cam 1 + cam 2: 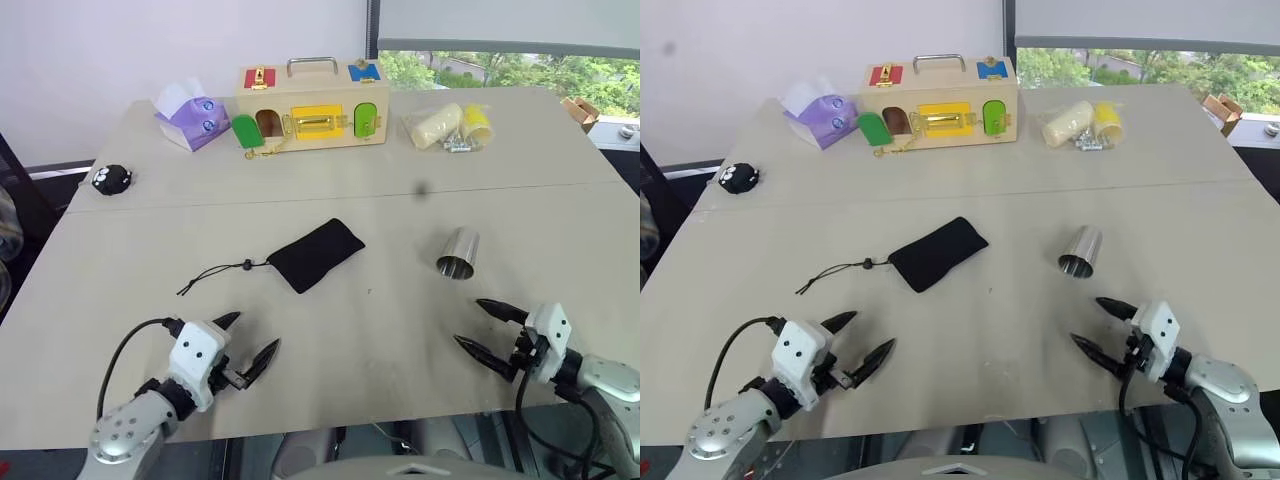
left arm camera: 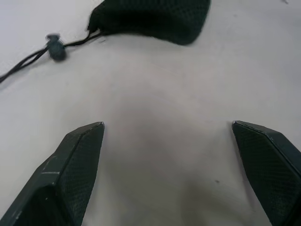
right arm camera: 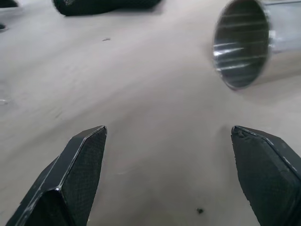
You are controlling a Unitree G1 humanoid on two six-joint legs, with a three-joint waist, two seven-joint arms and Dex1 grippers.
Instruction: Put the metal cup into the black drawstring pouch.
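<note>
Head pair: both eyes look forward and down over the whole table [image 1: 330,400], far edge included.
Left wrist: low, close over the tabletop, facing the black drawstring pouch [image 2: 150,19].
Right wrist: equally low, facing the metal cup [image 3: 247,44]; the pouch probably shows at its edge.

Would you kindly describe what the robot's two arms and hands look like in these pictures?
Both arms are silver-grey metal with black cables looping to the wrists. Each ends in a white, boxy housing with small dark dots. The left hand and right hand each carry two black, pointed, wedge-shaped fingers with a finely textured surface.
</note>
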